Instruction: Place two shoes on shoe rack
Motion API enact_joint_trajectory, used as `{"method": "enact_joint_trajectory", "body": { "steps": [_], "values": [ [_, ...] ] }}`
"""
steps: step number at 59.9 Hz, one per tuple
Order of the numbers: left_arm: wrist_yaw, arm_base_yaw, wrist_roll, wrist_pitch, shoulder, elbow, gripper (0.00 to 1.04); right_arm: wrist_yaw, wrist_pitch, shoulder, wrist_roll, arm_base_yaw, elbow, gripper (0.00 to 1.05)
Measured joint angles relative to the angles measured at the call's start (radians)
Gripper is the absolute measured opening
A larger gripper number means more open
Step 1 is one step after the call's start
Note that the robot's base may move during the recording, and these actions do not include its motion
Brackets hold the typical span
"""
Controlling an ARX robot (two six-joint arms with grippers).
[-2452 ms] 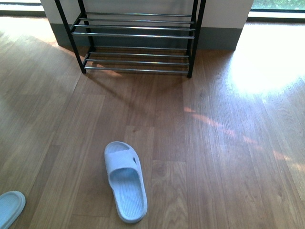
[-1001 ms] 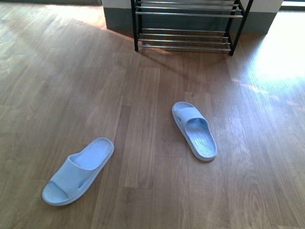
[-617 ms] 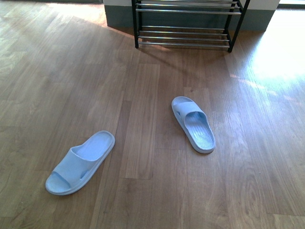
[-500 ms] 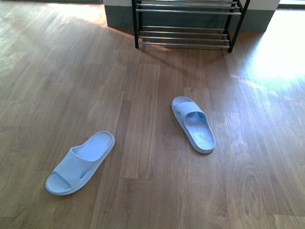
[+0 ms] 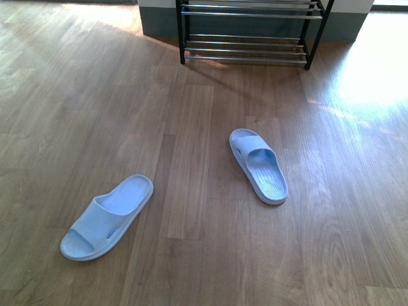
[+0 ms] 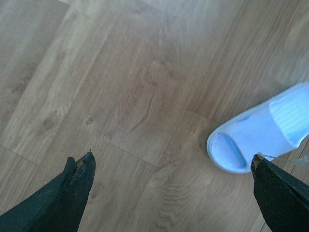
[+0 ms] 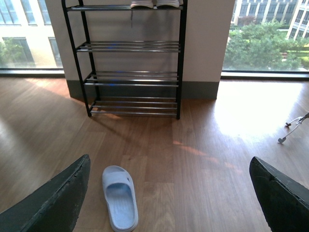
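Wood floor (image 5: pixel 191 268): left slide sandal (image 5: pixel 107 217) and right slide sandal (image 5: pixel 258 166), pale blue, well apart from shoe rack (image 5: pixel 248 44) at floor's far edge. Left fingers (image 6: pixel 63 203) wide apart above left slide sandal's toe; right fingers (image 7: pixel 53 203) apart too. Centre over strap, then pinch.

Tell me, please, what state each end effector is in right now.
Left end effector: open, holding nothing.
Right end effector: open, holding nothing.

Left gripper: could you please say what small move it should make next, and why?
Probably shift it sideways over the sandal: the left gripper hangs open above the floor, with the sandal off-centre beside one finger, not yet between them.
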Motion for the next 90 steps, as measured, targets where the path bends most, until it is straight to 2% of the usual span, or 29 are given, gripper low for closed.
{"method": "enact_joint_trajectory", "body": {
  "steps": [5,13,22,31,39,45,62,65,78,90],
  "values": [
    [-0.005,-0.048,0.002,-0.033,0.086,0.077,0.95,0.000,0.000,0.000,0.000,0.000,0.000,0.96],
    [-0.075,-0.166,-0.067,-0.050,0.261,0.245,0.95,0.000,0.000,0.000,0.000,0.000,0.000,0.96],
    [-0.060,-0.274,-0.232,-0.117,0.473,0.421,0.95,0.000,0.000,0.000,0.000,0.000,0.000,0.96],
    [-0.031,-0.338,-0.351,-0.136,0.608,0.524,0.95,0.000,0.000,0.000,0.000,0.000,0.000,0.96],
    [0.020,-0.363,-0.532,-0.142,0.730,0.621,0.95,0.000,0.000,0.000,0.000,0.000,0.000,0.96],
    [0.018,-0.365,-0.695,-0.151,0.786,0.656,0.95,0.000,0.000,0.000,0.000,0.000,0.000,0.96],
    [0.039,-0.352,-0.848,-0.211,0.884,0.753,0.95,0.000,0.000,0.000,0.000,0.000,0.000,0.96],
    [0.044,-0.346,-0.863,-0.233,0.891,0.773,0.91,0.000,0.000,0.000,0.000,0.000,0.000,0.96],
    [0.038,-0.336,-0.889,-0.321,0.914,0.831,0.61,0.000,0.000,0.000,0.000,0.000,0.000,0.96],
    [-0.001,-0.335,-0.815,-0.431,0.917,0.883,0.38,0.000,0.000,0.000,0.000,0.000,0.000,0.96]
  ]
}}
